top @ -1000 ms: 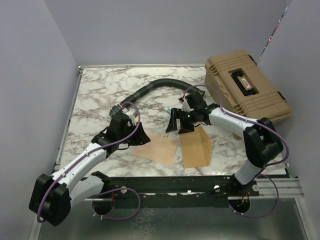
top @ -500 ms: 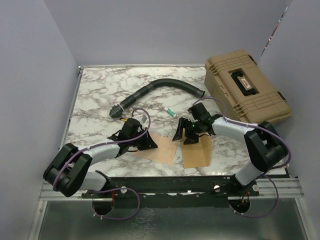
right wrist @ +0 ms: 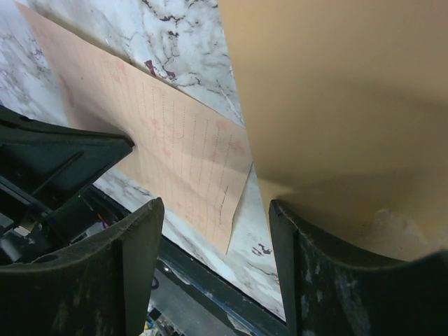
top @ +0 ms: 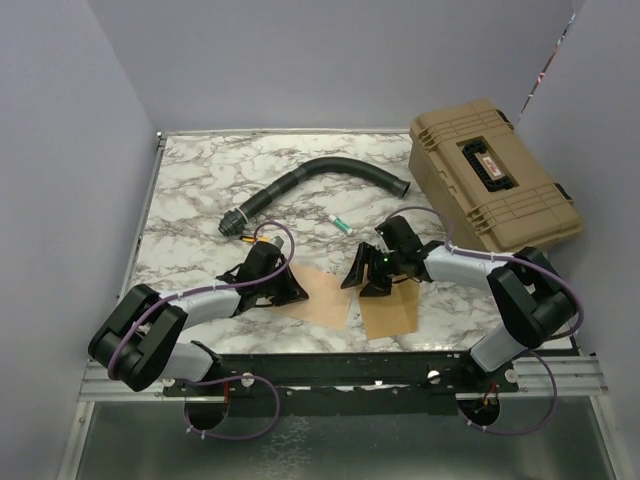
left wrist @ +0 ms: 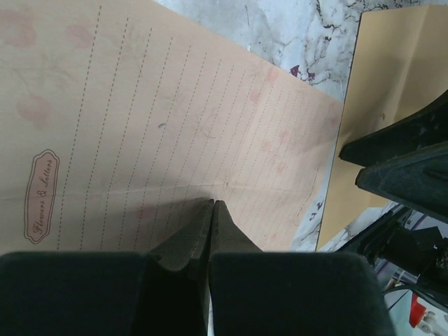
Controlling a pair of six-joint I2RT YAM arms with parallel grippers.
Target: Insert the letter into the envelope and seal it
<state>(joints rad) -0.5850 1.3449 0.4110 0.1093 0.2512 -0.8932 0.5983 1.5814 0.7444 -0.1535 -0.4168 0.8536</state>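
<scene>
The letter (top: 326,292), a pale peach lined sheet, lies flat near the table's front edge and fills the left wrist view (left wrist: 175,112). The darker brown envelope (top: 392,312) lies just right of it, with a strip of marble between them; it also shows in the wrist views (left wrist: 392,70) (right wrist: 336,91). My left gripper (top: 298,292) is shut, its tips (left wrist: 213,204) low over the letter with nothing between them. My right gripper (top: 362,278) is open (right wrist: 215,206), low over the envelope's left edge and the letter's right corner (right wrist: 175,154). The envelope's flap is hidden.
A tan hard case (top: 490,175) stands at the back right. A black corrugated hose (top: 310,180) curves across the back middle, and a small green pen (top: 338,222) lies behind the grippers. A black rail (top: 400,365) runs along the table's near edge.
My left arm folded down and its gripper dropped low over the letter. My right gripper dropped nearer. The envelope slid a little toward the near edge.
</scene>
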